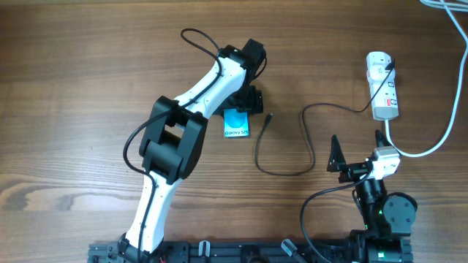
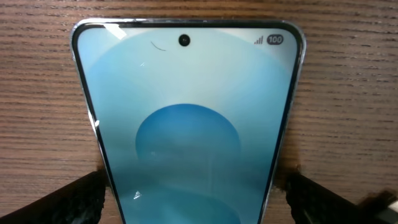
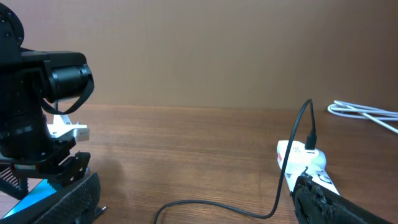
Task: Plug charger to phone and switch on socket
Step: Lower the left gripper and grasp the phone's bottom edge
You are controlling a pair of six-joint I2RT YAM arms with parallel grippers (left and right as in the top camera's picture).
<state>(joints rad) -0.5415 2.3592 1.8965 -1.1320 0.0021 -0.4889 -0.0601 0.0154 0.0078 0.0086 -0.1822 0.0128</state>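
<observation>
The phone (image 1: 236, 124) lies flat on the wooden table, turquoise screen up, and fills the left wrist view (image 2: 186, 118). My left gripper (image 1: 246, 102) hangs over it, open, with one finger on each side of the phone (image 2: 68, 199) and a sliver of wood showing between each pad and its edge. The charger (image 1: 292, 164) runs from the socket (image 1: 383, 86) in a loop, and its small tip (image 1: 270, 117) rests free just right of the phone. My right gripper (image 1: 358, 153) stands open near the socket's near end, nothing between its fingers (image 3: 68, 199). The charger (image 3: 217, 204) lies beyond them.
A thick white cord (image 1: 446, 124) curves from the socket off the table's top right corner. In the right wrist view the left arm (image 3: 37, 106) stands at the left and the socket (image 3: 301, 158) close at the right.
</observation>
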